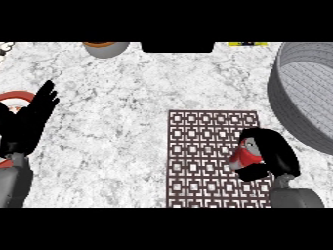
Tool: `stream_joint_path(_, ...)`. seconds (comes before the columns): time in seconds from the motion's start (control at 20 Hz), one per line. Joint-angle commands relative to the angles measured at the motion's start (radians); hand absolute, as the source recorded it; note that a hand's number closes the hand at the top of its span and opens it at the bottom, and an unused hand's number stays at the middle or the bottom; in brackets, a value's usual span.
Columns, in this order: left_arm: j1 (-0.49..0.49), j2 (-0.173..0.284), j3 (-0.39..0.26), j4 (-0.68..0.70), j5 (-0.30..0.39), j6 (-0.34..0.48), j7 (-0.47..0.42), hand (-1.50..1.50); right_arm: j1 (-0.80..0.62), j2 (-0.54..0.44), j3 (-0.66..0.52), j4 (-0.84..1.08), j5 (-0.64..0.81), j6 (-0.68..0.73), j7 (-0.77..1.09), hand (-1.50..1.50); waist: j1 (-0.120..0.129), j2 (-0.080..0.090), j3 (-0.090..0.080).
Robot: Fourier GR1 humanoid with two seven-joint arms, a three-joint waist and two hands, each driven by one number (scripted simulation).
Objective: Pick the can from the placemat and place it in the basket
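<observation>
Right hand point(273, 152) with fingers curled round red-and-grey can point(245, 155) over patterned placemat point(201, 146), grey basket point(299, 110) just beside at right on marbled surface point(126, 136), left hand point(25, 119) resting at left edge, fingers spread upward

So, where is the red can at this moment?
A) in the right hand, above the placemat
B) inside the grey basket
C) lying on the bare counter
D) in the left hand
A: the right hand curls round the red can over the patterned placemat, and the basket is apart at the right.
</observation>
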Motion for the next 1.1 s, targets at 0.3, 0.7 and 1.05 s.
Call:
stream_joint_path(0.3,-0.05,-0.027,-0.057,-0.002,-0.003,-0.034,0.002,0.0,-0.365,0.036,-0.149,0.107,-0.084,-0.405,0.562,1.5,0.116,0.01,0.006)
stream_joint_path(0.7,-0.099,-0.049,-0.09,0.013,-0.019,-0.028,0.03,0.0,-0.701,0.037,-0.129,0.284,0.187,-0.767,0.812,1.5,0.144,0.013,-0.003)
stream_joint_path(1.05,-0.093,-0.016,-0.059,0.05,-0.017,-0.042,0.006,0.0,-1.008,0.037,-0.178,0.534,0.446,-0.796,1.094,1.5,0.115,0.004,-0.005)
